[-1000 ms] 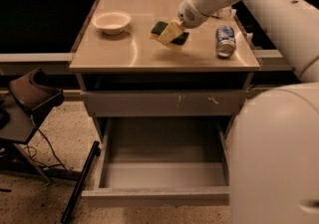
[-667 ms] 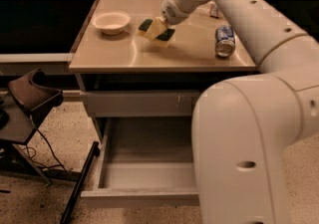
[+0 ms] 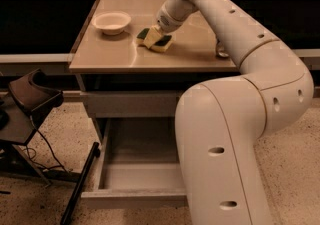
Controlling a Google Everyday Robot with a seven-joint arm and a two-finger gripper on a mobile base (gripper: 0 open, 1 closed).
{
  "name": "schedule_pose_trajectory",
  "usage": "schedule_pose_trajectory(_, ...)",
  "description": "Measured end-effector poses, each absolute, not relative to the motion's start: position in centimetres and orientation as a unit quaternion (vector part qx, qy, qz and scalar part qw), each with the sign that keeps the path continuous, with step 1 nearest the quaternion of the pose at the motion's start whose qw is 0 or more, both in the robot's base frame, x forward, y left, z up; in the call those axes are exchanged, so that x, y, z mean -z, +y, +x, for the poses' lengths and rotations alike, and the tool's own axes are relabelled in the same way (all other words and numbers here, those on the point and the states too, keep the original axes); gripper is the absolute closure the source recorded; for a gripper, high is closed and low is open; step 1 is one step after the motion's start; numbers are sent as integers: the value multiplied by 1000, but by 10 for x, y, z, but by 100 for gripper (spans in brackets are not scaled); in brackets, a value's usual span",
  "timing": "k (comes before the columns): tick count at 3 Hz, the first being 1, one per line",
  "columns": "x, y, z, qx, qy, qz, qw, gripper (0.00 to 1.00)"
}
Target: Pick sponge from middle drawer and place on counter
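Note:
The sponge (image 3: 161,43), dark green on yellow, is at the counter (image 3: 112,53) surface, near its middle and just right of a white bowl. My gripper (image 3: 153,37) comes down on it from the upper right and is opening to let it go. I cannot tell whether the sponge rests on the top or hangs just above it. The middle drawer (image 3: 131,198) is pulled out below the counter and its grey floor shows nothing in it. My arm hides the drawer's right part.
A white bowl (image 3: 112,21) stands on the counter's left rear. A soda can (image 3: 220,52) is almost hidden behind my arm at the counter's right. A dark seat and stand (image 3: 31,98) are at the left by the drawer. Dark recessed benches flank the counter.
My gripper has carried the sponge leftward across the counter toward the bowl and lower. My arm now fills more of the right side and covers the can.

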State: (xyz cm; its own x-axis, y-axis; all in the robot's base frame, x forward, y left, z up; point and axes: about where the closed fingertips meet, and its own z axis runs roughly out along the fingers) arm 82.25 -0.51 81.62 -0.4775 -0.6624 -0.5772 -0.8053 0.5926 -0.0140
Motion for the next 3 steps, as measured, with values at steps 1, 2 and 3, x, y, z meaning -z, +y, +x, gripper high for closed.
schedule_pose_trajectory(1, -816, -5, 823, -131, 849, -432, 273, 57)
schedule_pose_trajectory(2, -816, -5, 823, -131, 849, -432, 273, 34)
schedule_pose_trajectory(3, -816, -5, 823, -131, 850, -432, 273, 11)
